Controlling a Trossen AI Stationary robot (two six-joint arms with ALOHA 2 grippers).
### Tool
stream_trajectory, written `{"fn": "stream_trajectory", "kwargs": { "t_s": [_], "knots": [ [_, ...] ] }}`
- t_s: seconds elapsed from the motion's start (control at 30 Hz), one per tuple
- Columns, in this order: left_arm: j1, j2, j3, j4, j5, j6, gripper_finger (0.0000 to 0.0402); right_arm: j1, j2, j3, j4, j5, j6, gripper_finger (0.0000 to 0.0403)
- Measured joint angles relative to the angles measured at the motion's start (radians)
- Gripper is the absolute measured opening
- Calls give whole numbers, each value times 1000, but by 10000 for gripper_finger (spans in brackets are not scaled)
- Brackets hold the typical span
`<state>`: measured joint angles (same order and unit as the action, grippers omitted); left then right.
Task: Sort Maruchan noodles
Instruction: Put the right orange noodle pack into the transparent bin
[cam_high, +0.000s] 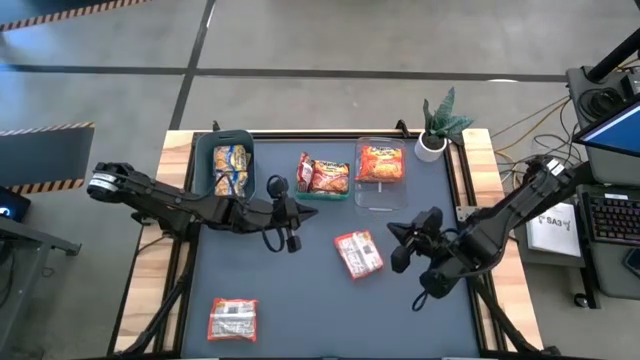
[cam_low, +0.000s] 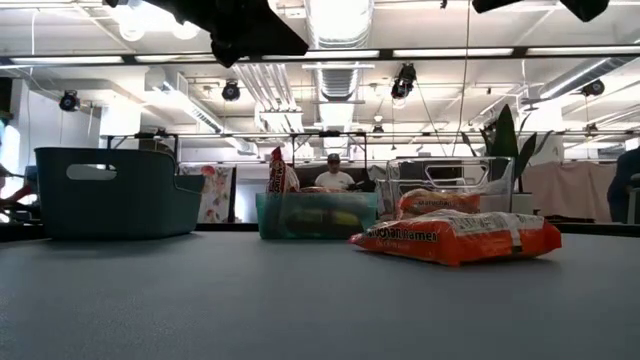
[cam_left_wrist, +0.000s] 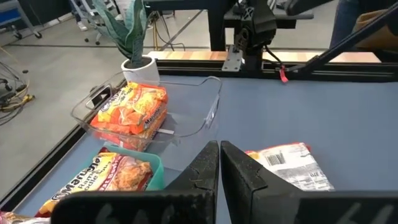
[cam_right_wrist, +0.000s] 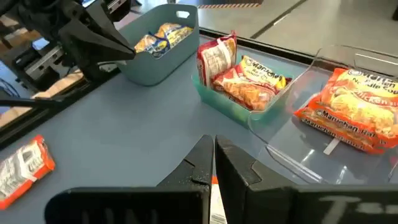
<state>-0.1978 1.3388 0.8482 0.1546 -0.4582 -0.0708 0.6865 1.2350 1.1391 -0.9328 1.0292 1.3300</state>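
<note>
While both pincers hover closed, teal bin at 11 holds yellow pkts, small tray red ones, clear bin at 1 orange.

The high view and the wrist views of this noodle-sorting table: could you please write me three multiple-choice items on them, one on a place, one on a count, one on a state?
1. Where do the yellow-and-blue packets lie?
A. in the dark teal bin
B. in the clear bin
C. on the bare table

2. How many packets lie loose on the table?
A. none
B. two
C. five

3. How do both grippers stand?
A. open
B. shut, empty
C. shut on packets

Answers: 1 A, the high view shows them inside it. 2 B, one packet near the middle and one at the near left. 3 B, the left gripper and the right gripper show their fingers together, holding nothing.
</note>
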Motion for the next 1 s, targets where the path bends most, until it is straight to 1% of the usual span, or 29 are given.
{"fn": "stream_trajectory", "kwargs": {
  "t_s": [0.1,0.27,0.4,0.53,0.6,0.73,0.83,1.0],
  "knots": [
    [-2,5,0,-14,42,-2,0,0,-6,-14,7,-47,-6,8],
    [-2,63,0,-11,144,-30,0,1,22,-95,68,-194,125,8],
    [-6,160,0,43,172,-38,0,1,56,-193,169,-305,232,8],
    [-18,284,28,137,182,-13,0,0,77,-281,245,-335,358,11],
    [-28,337,61,141,182,9,0,0,75,-315,261,-352,411,18],
    [-58,416,130,135,181,64,0,0,61,-365,313,-367,450,51],
    [-79,453,150,133,182,86,0,0,65,-368,336,-384,447,89],
    [-103,487,151,164,181,69,0,0,77,-369,403,-401,397,160]
  ]
}}
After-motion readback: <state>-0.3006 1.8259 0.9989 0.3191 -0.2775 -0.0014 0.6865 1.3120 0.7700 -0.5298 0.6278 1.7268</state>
